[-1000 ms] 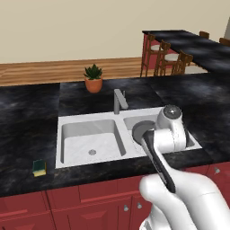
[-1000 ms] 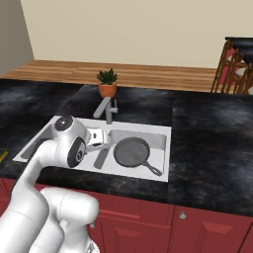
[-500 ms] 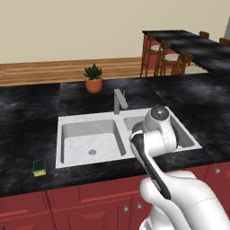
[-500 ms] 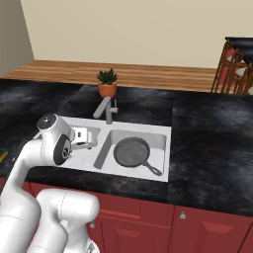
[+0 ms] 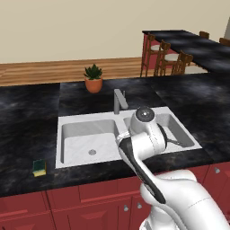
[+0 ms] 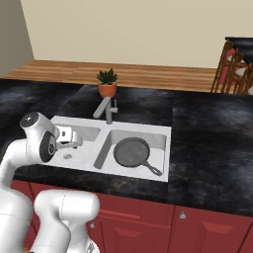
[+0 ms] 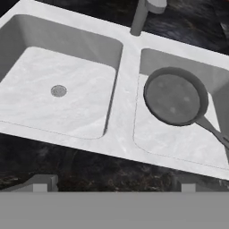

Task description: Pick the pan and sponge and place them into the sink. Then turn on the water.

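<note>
The dark grey pan [image 6: 132, 151] lies flat in the right basin of the white marbled sink [image 6: 141, 129], its handle pointing to the front right. From the hand view the pan [image 7: 174, 96] shows right of the sink's divider [image 7: 121, 116]. The green-and-yellow sponge [image 5: 39, 167] sits on the black counter left of the sink [image 5: 67, 121], near the front edge. My gripper [image 6: 73, 141] hovers over the sink's front left part, open and holding nothing; in the hand view the gripper [image 7: 114, 185] has its tips wide apart above the front rim.
A grey faucet [image 5: 119, 101] stands at the back middle of the sink, with a potted plant [image 5: 93, 78] behind it. The left basin has a round drain [image 7: 58, 91]. Chairs [image 5: 168, 58] and a second dark counter stand far right.
My arm has swung left, from above the right basin to the sink's front left part. The pan stays in the right basin and the sponge has not moved.
</note>
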